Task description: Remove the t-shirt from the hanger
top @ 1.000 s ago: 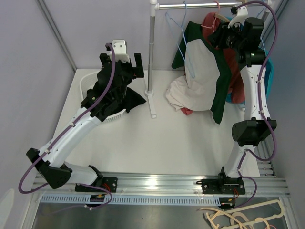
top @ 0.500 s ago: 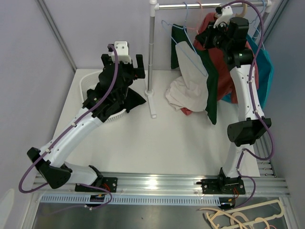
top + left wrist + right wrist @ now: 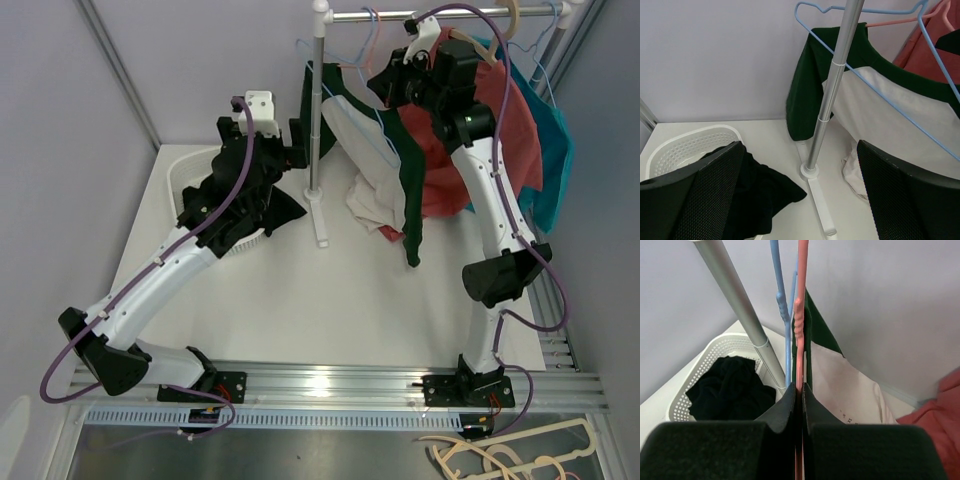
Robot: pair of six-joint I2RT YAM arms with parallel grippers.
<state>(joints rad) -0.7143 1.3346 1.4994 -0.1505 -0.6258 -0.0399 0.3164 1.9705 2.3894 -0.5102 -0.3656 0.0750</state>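
Right wrist: right gripper (image 3: 800, 395) clamps pink hanger (image 3: 799, 325), t-shirt (image 3: 840, 385) at four o'clock. Left gripper (image 3: 800, 190) gapes empty; hold the hanger steady.

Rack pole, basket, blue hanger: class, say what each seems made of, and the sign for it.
Rack pole: likely metal, silvery brushed sheen. Basket: probably moulded plastic, matt white, with regular perforations. Blue hanger: thin, smooth rod, plastic or coated wire; cannot tell which.

Top external: high behind the arm bases, looking down on the white surface (image 3: 330, 300).
Left wrist: low, near, facing the silver metal rack pole (image 3: 827, 107).
Right wrist: close, sighting down along the pink plastic hanger (image 3: 799, 315).
Shared: pole, white perforated plastic basket (image 3: 685, 145).
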